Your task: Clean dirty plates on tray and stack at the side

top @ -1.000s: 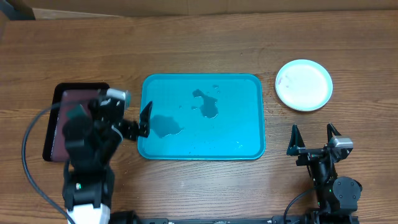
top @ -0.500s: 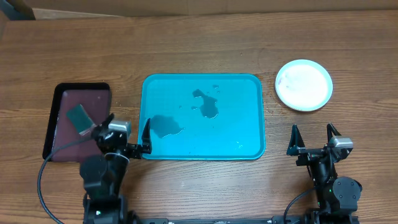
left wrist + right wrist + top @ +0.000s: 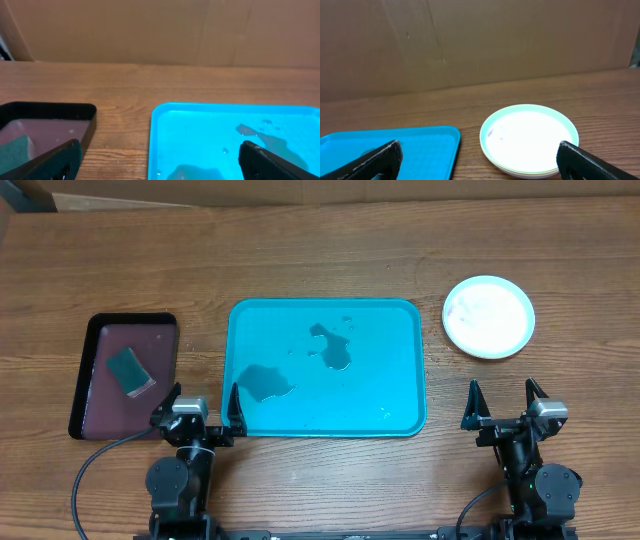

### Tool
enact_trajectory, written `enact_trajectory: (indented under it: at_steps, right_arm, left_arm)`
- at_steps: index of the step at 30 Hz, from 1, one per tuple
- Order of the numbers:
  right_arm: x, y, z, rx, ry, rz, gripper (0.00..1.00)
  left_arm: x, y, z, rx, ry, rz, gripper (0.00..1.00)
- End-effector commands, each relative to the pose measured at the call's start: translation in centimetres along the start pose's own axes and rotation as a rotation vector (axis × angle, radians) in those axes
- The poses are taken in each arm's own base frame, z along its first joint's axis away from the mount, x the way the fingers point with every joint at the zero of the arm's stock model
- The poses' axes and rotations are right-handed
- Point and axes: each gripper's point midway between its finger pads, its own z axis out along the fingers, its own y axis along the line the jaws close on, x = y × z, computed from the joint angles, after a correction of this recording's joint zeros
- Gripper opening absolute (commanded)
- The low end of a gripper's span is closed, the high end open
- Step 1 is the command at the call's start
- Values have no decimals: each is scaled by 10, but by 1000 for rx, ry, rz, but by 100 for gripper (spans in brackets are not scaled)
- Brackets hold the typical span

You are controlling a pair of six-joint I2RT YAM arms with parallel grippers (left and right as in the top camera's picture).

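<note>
My left gripper (image 3: 203, 406) hangs spread wide and empty at the near-left corner of the large turquoise-blue rectangular plastic tray (image 3: 400, 330). My right gripper (image 3: 503, 404) is likewise spread and empty, raised over the table's near edge and well to the right of the tray. The tray holds no plates, only dark wet patches (image 3: 332, 348) toward its middle and left. The small round plates (image 3: 489, 317) sit as one stack on the brown wooden table (image 3: 300, 250), to the far right of the tray and apart from it. The right wrist view shows a pale aqua-green rim on top with at least one more rim beneath, though I cannot count them. The top plate's white centre carries a faint mark near its left side, too slight for me to call it residue.

I judge the work about finished, so the step in hand is parking my left arm. To do it well I would keep my left jaws lifted clear of the tray's raised rim. The finger of that gripper nearest the tray lies right at the corner and could nudge it. My right arm has open table around it, but the stack lies directly beyond, so I should avoid any forward drift.

To the left, a smaller dark maroon rectangular tray (image 3: 150, 340) holds a green sponge (image 3: 130, 370), just beside my left gripper. Brown cardboard (image 3: 470, 40) backs the table's far edge.
</note>
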Motion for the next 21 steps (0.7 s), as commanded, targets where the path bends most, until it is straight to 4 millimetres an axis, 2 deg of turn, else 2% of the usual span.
enact_trajectory:
  at_steps: [1, 7, 11, 21]
  right_arm:
    - [1, -4, 0, 16, -9, -4, 100]
    - [1, -4, 0, 16, -9, -4, 100]
    - [1, -4, 0, 16, -9, -4, 100]
    - [1, -4, 0, 16, -9, -4, 100]
  left_arm:
    - [-3, 6, -3, -43, -22, -19, 99]
    - [21, 7, -9, -47, 72, -23, 100]
    - [12, 2, -10, -26, 31, 3, 100]
    - [7, -11, -11, 23, 7, 33, 100]
